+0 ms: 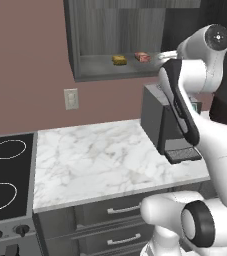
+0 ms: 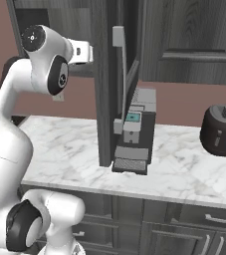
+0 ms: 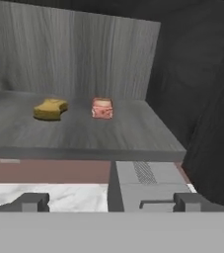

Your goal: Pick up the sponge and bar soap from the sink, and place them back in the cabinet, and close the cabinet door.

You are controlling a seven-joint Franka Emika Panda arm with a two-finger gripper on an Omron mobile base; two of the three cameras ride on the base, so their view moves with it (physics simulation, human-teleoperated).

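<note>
The mustard-yellow sponge [image 3: 50, 109] [image 1: 118, 60] and the pinkish-brown bar soap [image 3: 102, 107] [image 1: 142, 57] lie side by side on the grey shelf of the open cabinet [image 3: 84, 133] [image 1: 92, 70], sponge on the left. My gripper [image 3: 112, 202] is open and holds nothing. It hovers in front of the shelf's edge, a short way back from both items. The cabinet door [image 2: 102, 99] stands swung out, seen edge-on, with its vertical silver handle [image 2: 118, 74]. The sink is out of view.
A dark coffee machine [image 1: 157, 120] [image 2: 134, 134] stands on the marble counter [image 1: 95, 160] just below the cabinet. A toaster [image 2: 221, 130] sits at the right. A stove [image 1: 5, 175] is at the left, and drawers [image 1: 120, 210] are below.
</note>
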